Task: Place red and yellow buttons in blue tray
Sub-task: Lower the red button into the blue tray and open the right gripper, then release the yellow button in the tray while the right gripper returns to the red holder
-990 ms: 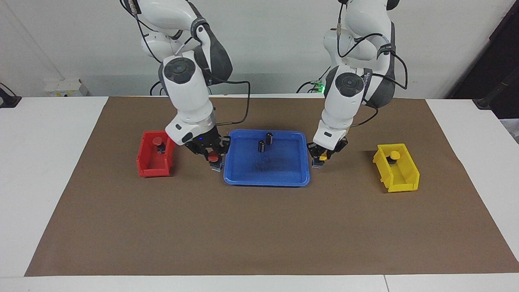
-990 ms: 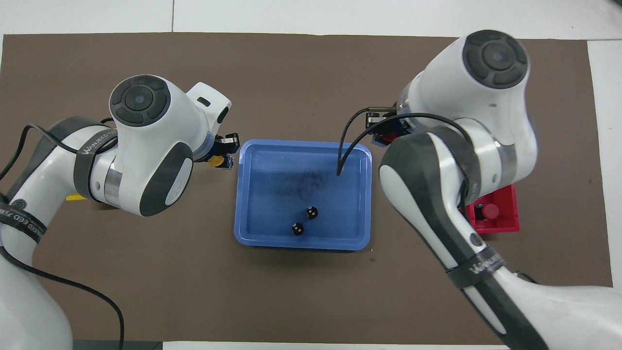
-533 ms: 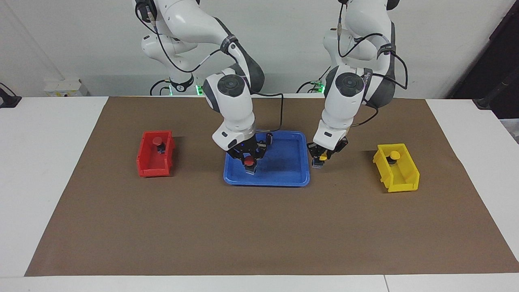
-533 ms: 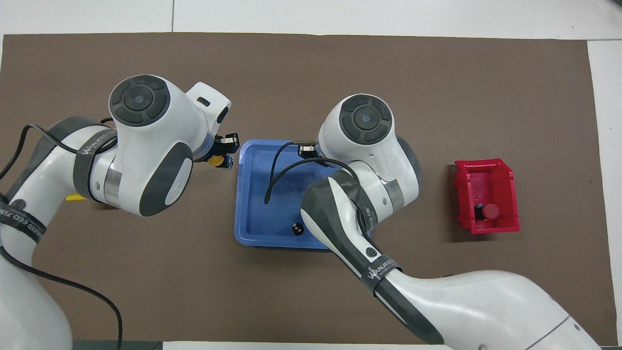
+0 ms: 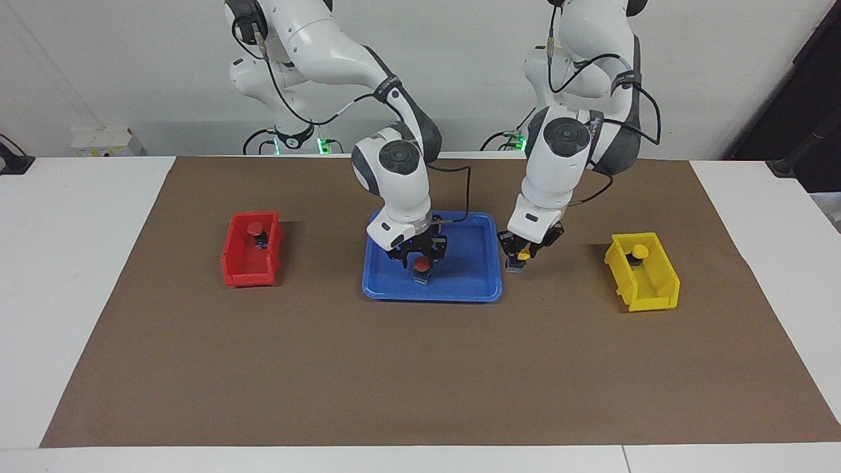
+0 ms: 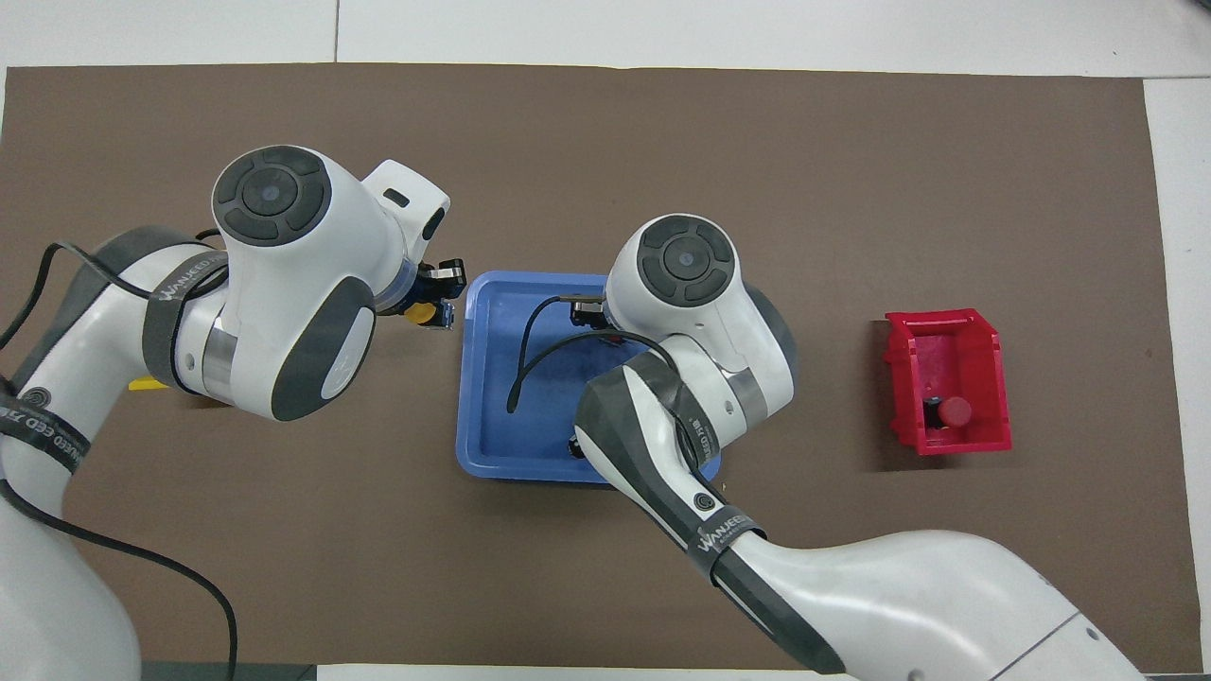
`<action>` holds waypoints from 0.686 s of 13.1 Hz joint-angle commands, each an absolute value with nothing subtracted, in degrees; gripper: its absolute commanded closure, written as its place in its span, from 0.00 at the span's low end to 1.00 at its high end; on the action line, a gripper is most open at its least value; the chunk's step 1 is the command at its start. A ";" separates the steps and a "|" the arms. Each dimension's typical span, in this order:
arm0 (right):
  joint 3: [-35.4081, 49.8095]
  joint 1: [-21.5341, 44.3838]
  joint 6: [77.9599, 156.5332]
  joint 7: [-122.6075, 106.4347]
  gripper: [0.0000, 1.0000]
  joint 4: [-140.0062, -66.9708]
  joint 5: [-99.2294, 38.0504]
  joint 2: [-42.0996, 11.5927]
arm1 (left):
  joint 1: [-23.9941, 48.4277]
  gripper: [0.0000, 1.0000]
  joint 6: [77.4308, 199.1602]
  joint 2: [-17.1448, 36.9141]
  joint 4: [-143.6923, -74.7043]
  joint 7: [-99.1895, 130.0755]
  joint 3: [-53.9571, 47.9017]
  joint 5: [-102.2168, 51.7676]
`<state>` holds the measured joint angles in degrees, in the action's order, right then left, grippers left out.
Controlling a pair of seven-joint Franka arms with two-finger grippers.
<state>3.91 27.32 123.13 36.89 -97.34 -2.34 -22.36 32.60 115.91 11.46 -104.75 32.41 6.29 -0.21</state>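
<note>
Right gripper [image 5: 420, 257] low over blue tray [image 5: 473, 289], fingers around red button [image 5: 421, 265], grip or release unclear. Left gripper [image 5: 522, 253] clamps yellow button [image 5: 523, 255] just outside tray edge, apparently awaiting its turn.

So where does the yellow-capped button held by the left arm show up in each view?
Facing view: the yellow-capped button hangs in the left pincer, beside the blue tray at the left arm's end.
Overhead view: the same button peeks out under the left arm's wrist, just off the tray's edge.
Shared landmark: the blue tray.
</note>
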 commanded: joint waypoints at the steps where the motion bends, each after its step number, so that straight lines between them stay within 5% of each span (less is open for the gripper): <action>1: 4.39 18.76 114.55 29.67 0.09 -96.41 -1.49 -14.71 | 33.13 0.99 117.59 9.93 -106.44 31.46 6.33 -1.14; 4: 4.48 6.02 108.20 12.28 0.09 -105.07 -2.46 -5.40 | 38.04 0.99 119.87 9.67 -107.22 31.99 6.15 -1.84; 9: 4.39 -5.53 118.89 -5.26 0.15 -126.70 -6.15 6.14 | 42.27 0.99 127.52 14.49 -106.97 33.48 6.06 -6.94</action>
